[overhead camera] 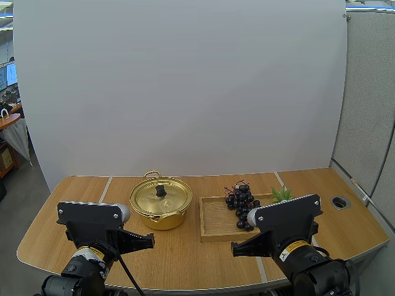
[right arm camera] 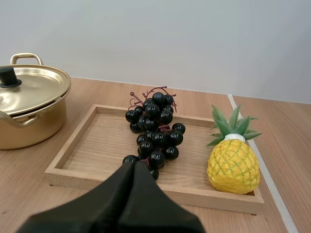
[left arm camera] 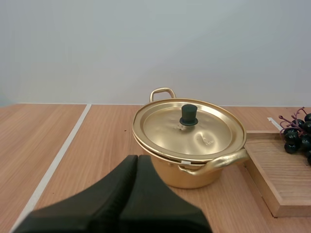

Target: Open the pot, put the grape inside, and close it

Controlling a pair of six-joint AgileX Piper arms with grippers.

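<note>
Resting low over the near edge of the worktop (overhead camera: 185, 262), both arms reach forward, roughly level.

- left gripper (overhead camera: 150, 240): fingers (left arm camera: 121, 194) pressed together as one dark wedge, holding nothing; aimed toward the pot (overhead camera: 162, 213), which stands apart at its 1 o'clock
- right gripper (overhead camera: 236, 248): fingers (right arm camera: 126, 194) likewise together and empty; tip near the front rim of the wooden tray (overhead camera: 213, 223); bunch of grapes (overhead camera: 242, 203) at its 12 o'clock
- pot: gold; lid (overhead camera: 170, 196) seated on it; black knob (overhead camera: 161, 190) upright at centre; handles at 12 and 6 o'clock
- grapes: dark, lying in the tray, at 3 o'clock of the pot
- toy pineapple (right arm camera: 233, 165): in the tray, at 3 o'clock of the grapes
</note>
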